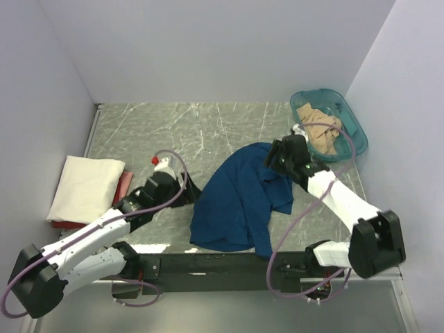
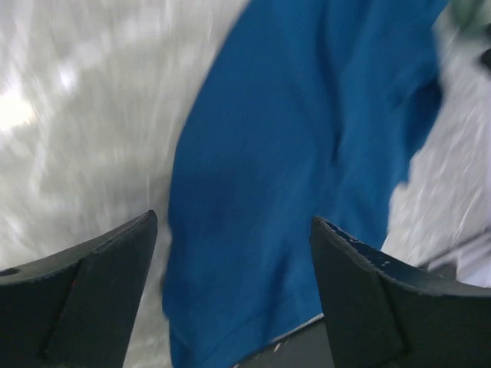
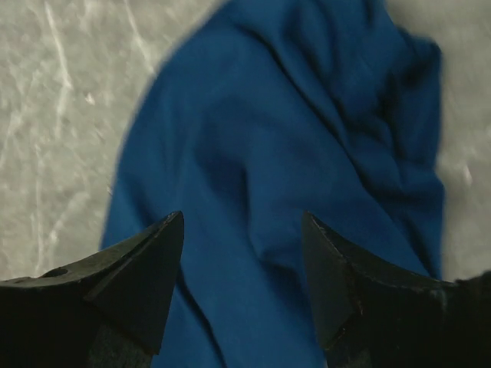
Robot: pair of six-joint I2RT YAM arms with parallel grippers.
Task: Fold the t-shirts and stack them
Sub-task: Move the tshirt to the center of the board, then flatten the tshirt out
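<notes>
Mid-worktop, toward the near edge, navy blue t-shirt [image 1: 239, 198] lies crumpled and unfolded. It runs from just short of the near edge up toward the far right, with one sleeve sticking out on its right side. No print visible on the side that shows. Cloth is bunched into wrinkles at its far-right end, flatter toward the near end.

Right gripper [image 1: 270, 159] sits at the shirt's far-right end, low over the cloth. In the right wrist view its fingers [image 3: 146, 276] stand well apart with nothing pinched, and blue cloth fills the gap below. Left gripper [image 1: 191, 191] is at the shirt's left edge. Its fingers [image 2: 100, 291] are also spread wide and empty, with the cloth edge under the gap; that view is blurred. Can't tell if either gripper actually touches the cloth.

Cream-white t-shirt [image 1: 87, 186] is folded into a neat rectangle at the left edge of the worktop [image 1: 173, 125]. It rests on a flat red thing [image 1: 125, 182] that peeks out at its right and near sides, well apart from the navy shirt.

Tan-beige t-shirt [image 1: 320, 135] is bunched inside the teal tub [image 1: 355, 128] at the far right corner, just behind the right arm's wrist. Purple cables [image 1: 291, 222] loop along both arms
</notes>
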